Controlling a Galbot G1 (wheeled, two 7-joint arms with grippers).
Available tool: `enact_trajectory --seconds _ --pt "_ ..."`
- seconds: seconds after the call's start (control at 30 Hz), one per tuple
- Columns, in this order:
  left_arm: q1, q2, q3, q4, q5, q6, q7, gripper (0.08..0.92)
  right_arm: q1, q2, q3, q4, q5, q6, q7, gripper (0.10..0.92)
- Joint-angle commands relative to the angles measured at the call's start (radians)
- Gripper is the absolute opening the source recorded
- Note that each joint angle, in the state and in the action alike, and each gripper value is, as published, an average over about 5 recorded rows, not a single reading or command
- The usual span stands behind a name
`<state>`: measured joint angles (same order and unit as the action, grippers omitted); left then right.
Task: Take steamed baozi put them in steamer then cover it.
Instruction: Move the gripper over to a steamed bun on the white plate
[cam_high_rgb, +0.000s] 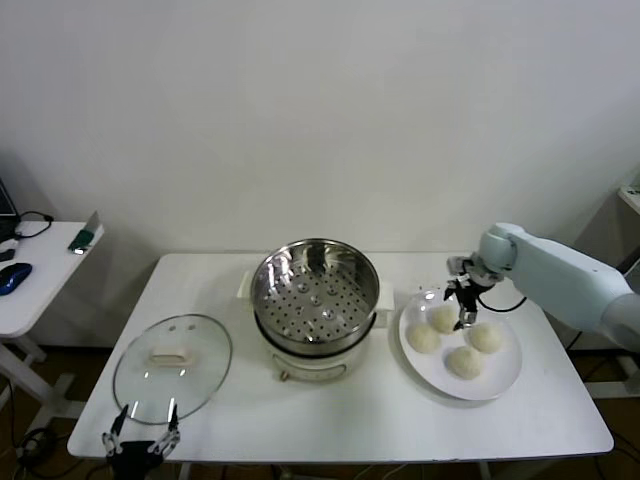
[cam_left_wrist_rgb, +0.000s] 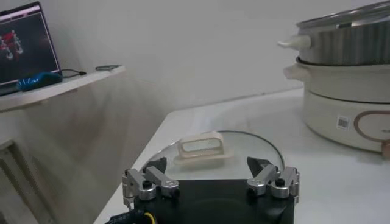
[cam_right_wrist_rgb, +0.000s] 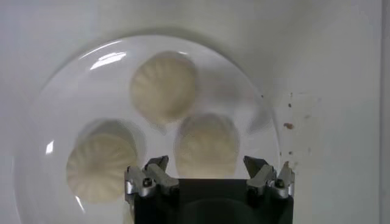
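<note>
Head view: right arm reaches in from the right edge, wrist bent down, right gripper (cam_high_rgb: 465, 305) hovering over the plate (cam_high_rgb: 503, 378) near the counter's right edge. Four baozi (cam_high_rgb: 465, 362) on it. Steamer (cam_high_rgb: 315, 305) at counter centre, uncovered, tray bare. Cover (cam_high_rgb: 172, 366) flat near the front-left corner; left gripper (cam_high_rgb: 142, 428) low at the front edge just before it.

Left wrist view: jaws spread apart, nothing between; cover handle (cam_left_wrist_rgb: 201, 147) beyond them.

Right wrist view: jaws wide apart above a baozi (cam_right_wrist_rgb: 207, 146), holding nothing.
</note>
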<state>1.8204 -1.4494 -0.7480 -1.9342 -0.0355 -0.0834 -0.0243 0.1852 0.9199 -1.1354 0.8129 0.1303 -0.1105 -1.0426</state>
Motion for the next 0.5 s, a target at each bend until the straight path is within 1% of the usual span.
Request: enact_trajectory --seconds 0.03,0.17,0.3,0.5 --pt "-0.003 -0.001 0.003 0.006 0.008 -0.003 -0.001 0.823 -0.024 0.028 0.02 -0.048 -0.031 -0.001 0.009 0.823" --pt "-0.004 -0.001 0.002 0.007 0.012 -0.005 -0.002 0.823 -0.033 0.037 0.03 -0.052 -0.026 0.0 0.012 0.81" --pt "-0.003 0.0 0.001 0.009 0.016 -0.008 -0.004 0.823 -0.037 0.045 0.032 -0.053 -0.025 0.001 0.009 0.781" --pt "0.001 -0.001 0.004 0.005 0.022 -0.01 -0.004 0.823 -0.016 0.05 0.002 -0.055 -0.033 0.005 -0.007 0.711"
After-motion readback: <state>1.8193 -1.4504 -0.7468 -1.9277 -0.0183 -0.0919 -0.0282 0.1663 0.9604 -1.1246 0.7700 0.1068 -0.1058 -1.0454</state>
